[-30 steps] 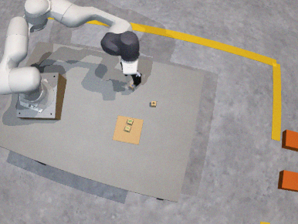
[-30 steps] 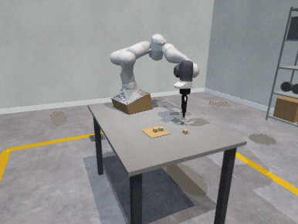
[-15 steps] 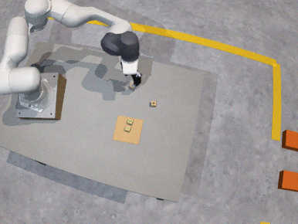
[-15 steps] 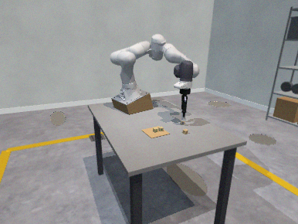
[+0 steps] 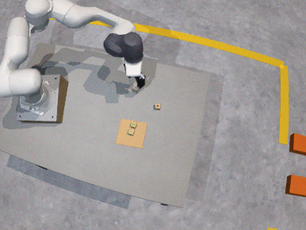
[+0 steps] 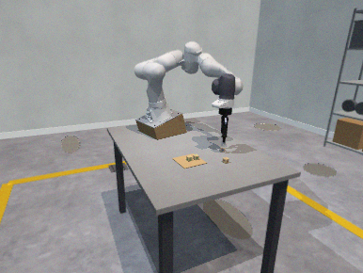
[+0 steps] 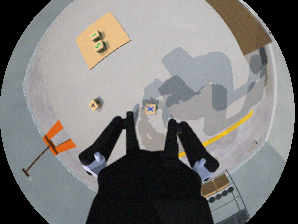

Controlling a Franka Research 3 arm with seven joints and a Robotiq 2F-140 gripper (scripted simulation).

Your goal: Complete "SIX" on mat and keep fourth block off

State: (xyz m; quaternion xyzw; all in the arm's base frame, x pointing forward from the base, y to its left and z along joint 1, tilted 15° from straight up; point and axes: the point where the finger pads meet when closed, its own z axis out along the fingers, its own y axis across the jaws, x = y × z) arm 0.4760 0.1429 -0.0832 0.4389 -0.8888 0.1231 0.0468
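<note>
nearby, a lone block beside the mat

Top view looks straight down from high up; exterior view faces the desk from afar; wrist view looks down past the jaws. All share the mat.

The letters on the two mat blocks are S and I; the one on the loose block is too small to read. Below the claw, a block shows a blue X.
</note>
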